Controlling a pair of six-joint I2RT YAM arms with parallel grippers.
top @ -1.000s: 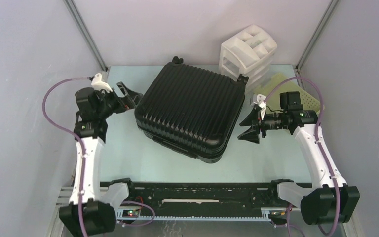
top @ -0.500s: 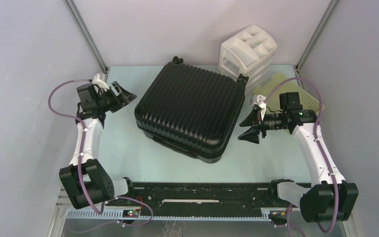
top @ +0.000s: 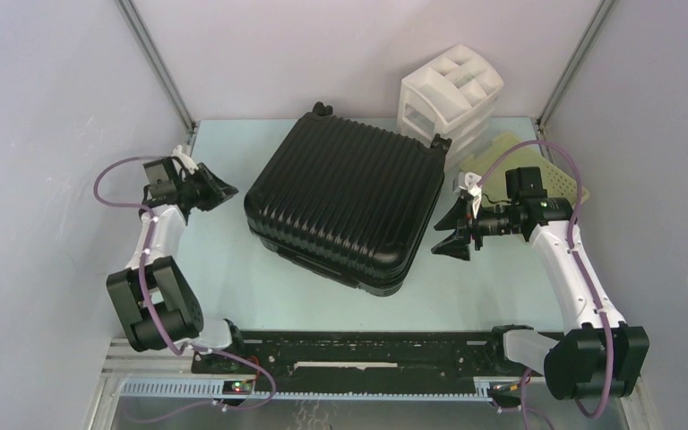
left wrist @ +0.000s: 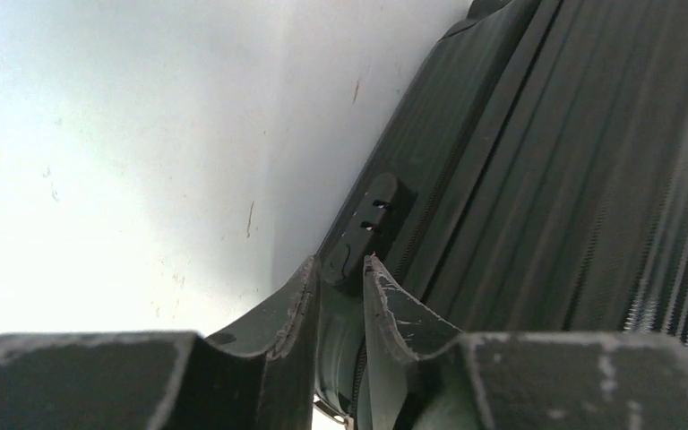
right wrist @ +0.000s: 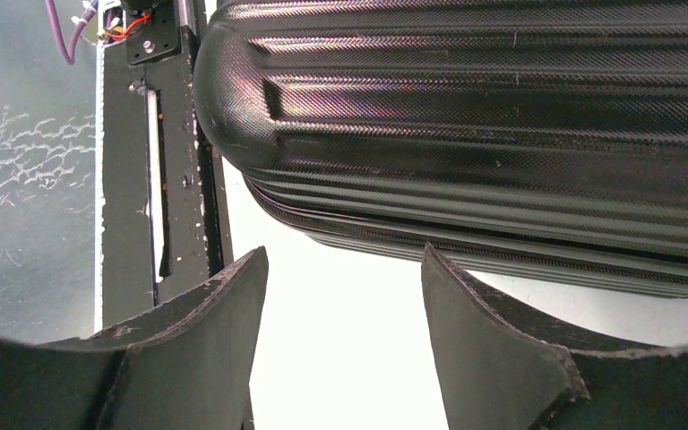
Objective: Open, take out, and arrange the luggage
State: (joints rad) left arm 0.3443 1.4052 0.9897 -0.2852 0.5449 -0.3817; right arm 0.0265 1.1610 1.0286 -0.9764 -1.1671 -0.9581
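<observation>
Luggage: ribbed black hard shell; left claw narrowly parted, right claw wide, both empty.

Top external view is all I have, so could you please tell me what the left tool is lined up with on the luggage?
Observer: A small black lock on the luggage's side sits just ahead of the left tool.
Operator: Is it gripping the lock?
Observer: Its fingers stand close together, tips flanking the lock's near end; I cannot tell whether they touch it.
Operator: And the right tool?
Observer: The right tool is open and empty, facing the zip seam but short of it.
</observation>
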